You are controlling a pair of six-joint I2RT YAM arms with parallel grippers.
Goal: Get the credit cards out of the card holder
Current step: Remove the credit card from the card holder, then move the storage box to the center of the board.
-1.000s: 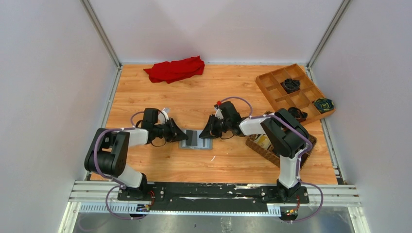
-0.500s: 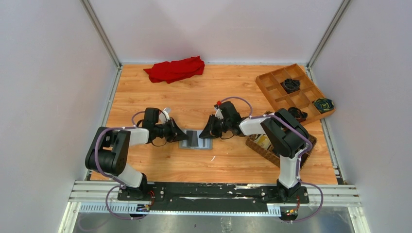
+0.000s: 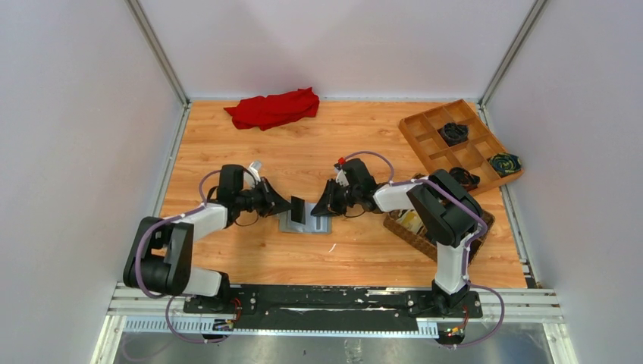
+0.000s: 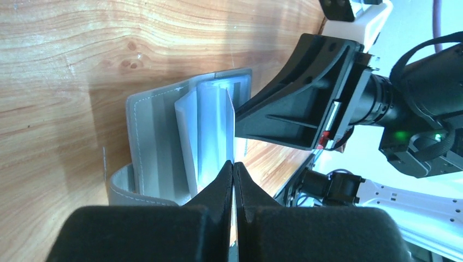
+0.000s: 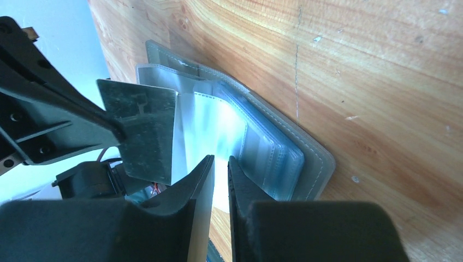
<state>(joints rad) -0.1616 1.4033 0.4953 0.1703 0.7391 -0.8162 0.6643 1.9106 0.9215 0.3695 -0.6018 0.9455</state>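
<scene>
My left claw (image 4: 233, 162) is clamped shut on one edge of a credit card (image 5: 147, 131). The card stands on edge over the open card holder (image 4: 147, 136), and I cannot tell whether it touches a slot. The holder lies spread open about midway between the left and right edges of the table (image 3: 341, 262), a little nearer the near edge. Its grey outside faces down and its pale blue-grey slots and clear leaves face up.

My left wrist view shows the card only as a thin line, edge-on. My right wrist view shows its broad face, dark silvery grey with a chip-like pattern, the print too blurred to read. From above it is a small dark slab between my two claws.

My right claw (image 5: 220, 159) sits at the holder's right side. Its jaws stand a narrow slit apart with a pale clear leaf of the holder between them, but it does not pinch the holder.

A second ago the card lay dark and flat in the holder with my left claw closing on it. Now the card is raised and turned upright, and my left claw has risen a little. My right arm has not shifted.

Beyond my right arm a brown woven basket (image 3: 396, 227) sits near the right edge. At the far right corner a wooden divided tray (image 3: 429, 111) holds dark bundles. A red cloth (image 3: 273, 108) lies crumpled along the far edge.
</scene>
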